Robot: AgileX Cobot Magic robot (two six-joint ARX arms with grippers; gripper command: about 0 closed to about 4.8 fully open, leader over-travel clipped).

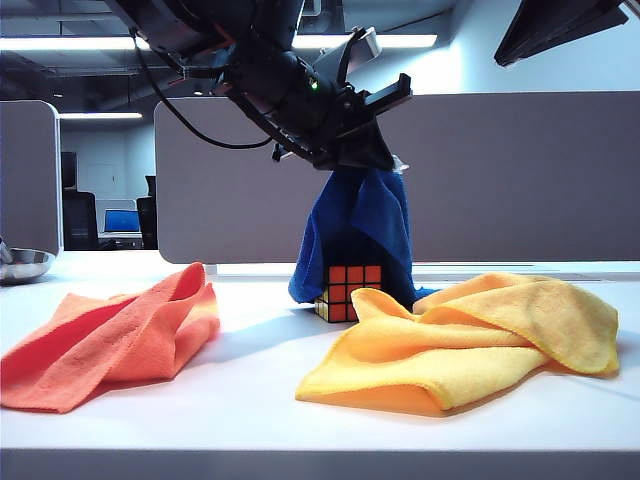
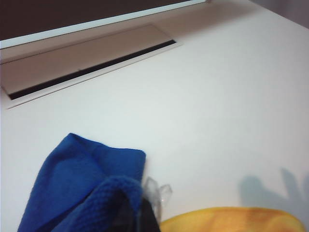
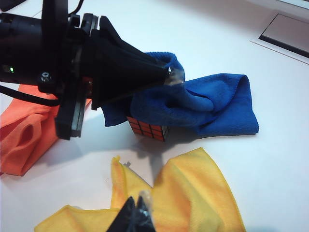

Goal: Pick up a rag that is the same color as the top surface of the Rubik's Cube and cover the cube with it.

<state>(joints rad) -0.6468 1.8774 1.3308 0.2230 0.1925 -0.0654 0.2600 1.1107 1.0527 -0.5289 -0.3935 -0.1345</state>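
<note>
Two loose cloths lie nearest us: a rumpled yellow cloth crowding the small Rubik's Cube, an orange-coral cloth well apart. Behind, our left gripper pinches the deep blue terry rag, draped over the cube. Our right gripper hovers above the yellow cloth, jaws together, empty.

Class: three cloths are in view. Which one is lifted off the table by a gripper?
The blue rag, held by the left gripper above the Rubik's Cube; the others lie flat.
</note>
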